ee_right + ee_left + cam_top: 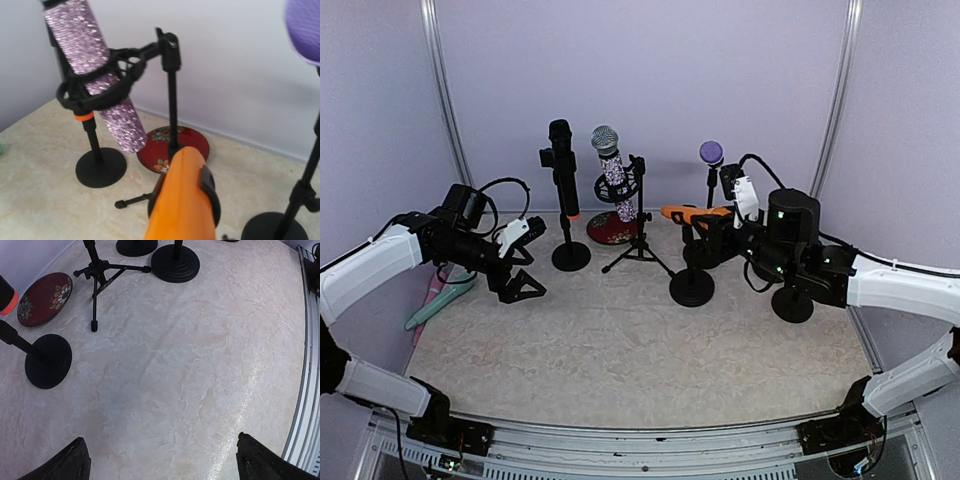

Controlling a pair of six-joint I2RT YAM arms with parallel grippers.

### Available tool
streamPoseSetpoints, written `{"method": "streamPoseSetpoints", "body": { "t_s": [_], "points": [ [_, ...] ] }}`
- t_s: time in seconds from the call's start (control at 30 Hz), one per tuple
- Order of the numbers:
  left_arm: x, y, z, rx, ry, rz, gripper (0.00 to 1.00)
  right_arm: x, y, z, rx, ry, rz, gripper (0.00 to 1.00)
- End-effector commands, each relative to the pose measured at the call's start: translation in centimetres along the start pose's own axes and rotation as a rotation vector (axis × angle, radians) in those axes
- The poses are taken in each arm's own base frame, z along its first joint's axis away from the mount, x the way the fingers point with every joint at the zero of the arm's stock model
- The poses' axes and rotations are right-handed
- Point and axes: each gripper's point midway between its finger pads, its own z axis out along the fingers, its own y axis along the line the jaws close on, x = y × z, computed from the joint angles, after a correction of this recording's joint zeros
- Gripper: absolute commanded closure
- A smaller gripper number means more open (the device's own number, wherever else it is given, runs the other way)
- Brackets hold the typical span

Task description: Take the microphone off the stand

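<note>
An orange microphone [692,212] lies nearly level in the black clip [210,192] of a short stand with a round base [691,287]. My right gripper [720,224] is closed around its right end. In the right wrist view the orange microphone [181,205] rises from the bottom centre and hides my fingers. My left gripper [521,285] hangs over the left of the table, apart from every stand. Its two fingertips [74,461] stand wide open over bare table.
A black microphone [561,165] stands on a round-base stand [571,256]. A sparkly purple microphone [612,175] sits in a tripod mount [640,250] before a red plate [605,230]. A purple-headed microphone [711,153] and another base [792,304] are beside my right arm.
</note>
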Motion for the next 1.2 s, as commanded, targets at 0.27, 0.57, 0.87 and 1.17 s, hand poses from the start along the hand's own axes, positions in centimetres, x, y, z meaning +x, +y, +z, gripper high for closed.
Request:
{"method": "streamPoseSetpoints", "body": {
  "t_s": [0.27,0.57,0.87,1.17],
  "points": [
    [-1.8,0.1,-0.8,-0.012,-0.050,-0.001,0.01,-5.2,7.0,0.8,-0.101,-0.117,-0.051,0.86],
    [-3.0,0.1,-1.4,-0.012,-0.088,-0.017,0.01,-7.4,13.3,1.3,-0.192,-0.153,-0.059,0.93],
    [-4.2,0.9,-2.3,-0.064,-0.118,-0.027,0.06,-9.0,17.9,2.3,-0.319,-0.199,0.034,0.96],
    [-4.6,2.1,-2.7,-0.134,-0.140,-0.047,0.10,-9.1,21.2,3.9,-0.399,-0.232,0.170,1.00]
  ]
}}
